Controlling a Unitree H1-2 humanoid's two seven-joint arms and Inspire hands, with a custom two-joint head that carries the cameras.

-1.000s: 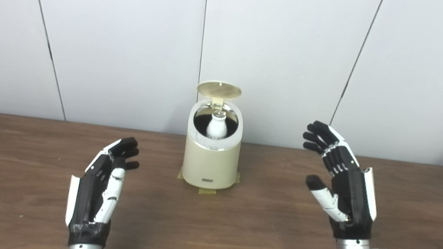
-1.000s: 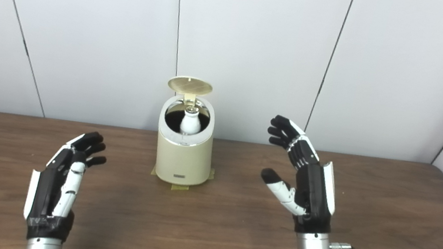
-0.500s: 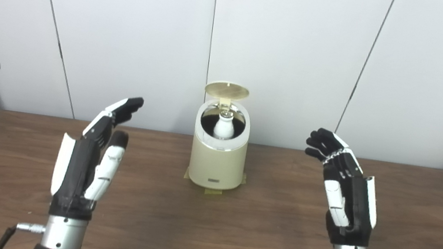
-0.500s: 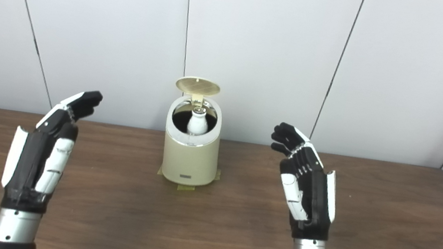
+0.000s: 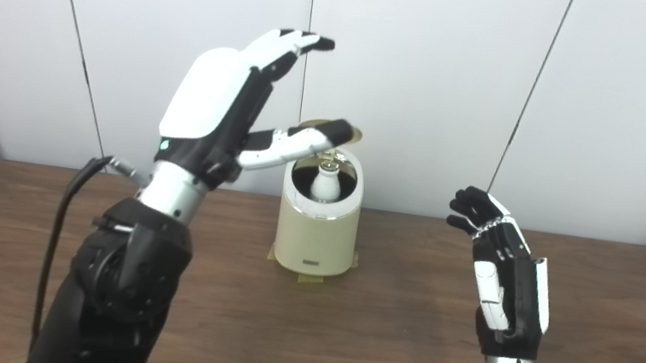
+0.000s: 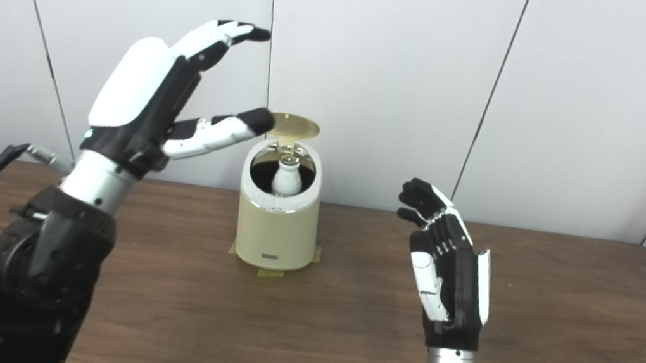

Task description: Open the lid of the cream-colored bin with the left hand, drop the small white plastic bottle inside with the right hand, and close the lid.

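Observation:
The cream-colored bin (image 5: 317,232) stands at the back middle of the table with its round lid (image 6: 294,126) tipped up at the rear. Inside the opening, the small white plastic bottle (image 5: 323,185) stands upright. My left hand (image 5: 232,105) is raised high just left of the bin, open, fingers spread, its thumb tip in front of the lid's left edge. My right hand (image 5: 506,286) hovers to the right of the bin, open and holding nothing, well apart from it.
Yellow tape tabs (image 5: 308,279) hold the bin's base to the brown wooden table (image 5: 336,350). White wall panels stand right behind the bin. A cable (image 5: 62,213) trails from my left wrist.
My left hand has risen higher and swung toward the bin's lid. The right hand has stayed almost still. The lid remains up and the bottle inside.

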